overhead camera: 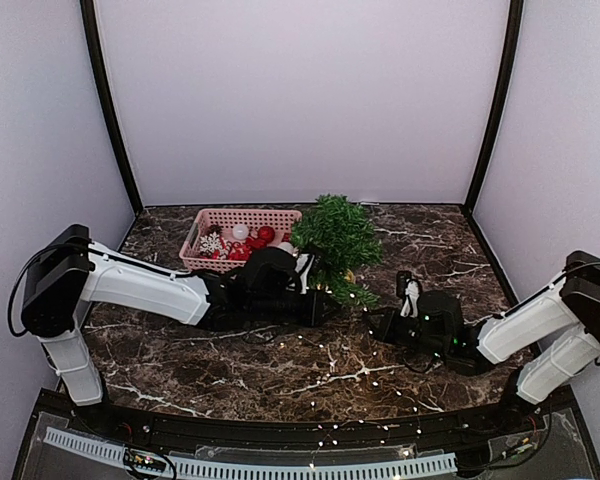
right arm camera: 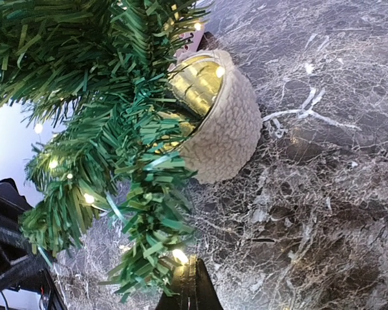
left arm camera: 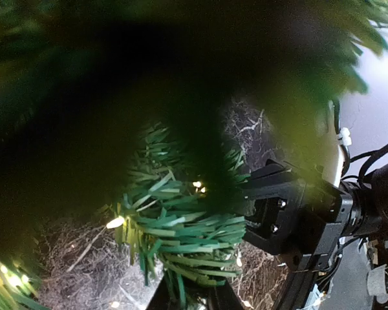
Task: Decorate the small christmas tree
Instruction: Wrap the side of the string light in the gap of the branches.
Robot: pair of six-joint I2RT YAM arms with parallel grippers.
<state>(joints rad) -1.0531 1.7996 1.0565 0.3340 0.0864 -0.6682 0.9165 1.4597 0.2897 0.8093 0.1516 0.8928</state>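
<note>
Left gripper (overhead camera: 323, 300) of mine sits in among the low branches of the small christmas tree (overhead camera: 335, 232). Needles crowd its own camera so thickly that I cannot tell whether its jaws are apart or pinching a sprig. Right gripper (right arm camera: 190, 279) is closed, fingertips pressed together, low over the table (overhead camera: 180, 350) just beside the tree's foot. 1 lit bulb (right arm camera: 180, 256) glows right at its tips, though I cannot tell if the wire is caught there. The tree sits in its fuzzy tan pot (right arm camera: 229, 129) near the middle of the dark marble top, just right of the pink basket (overhead camera: 242, 214), which holds red and white ornaments (overhead camera: 248, 240). A string of tiny lights (overhead camera: 352, 376) lies across the table between the tree and the near edge.
</note>
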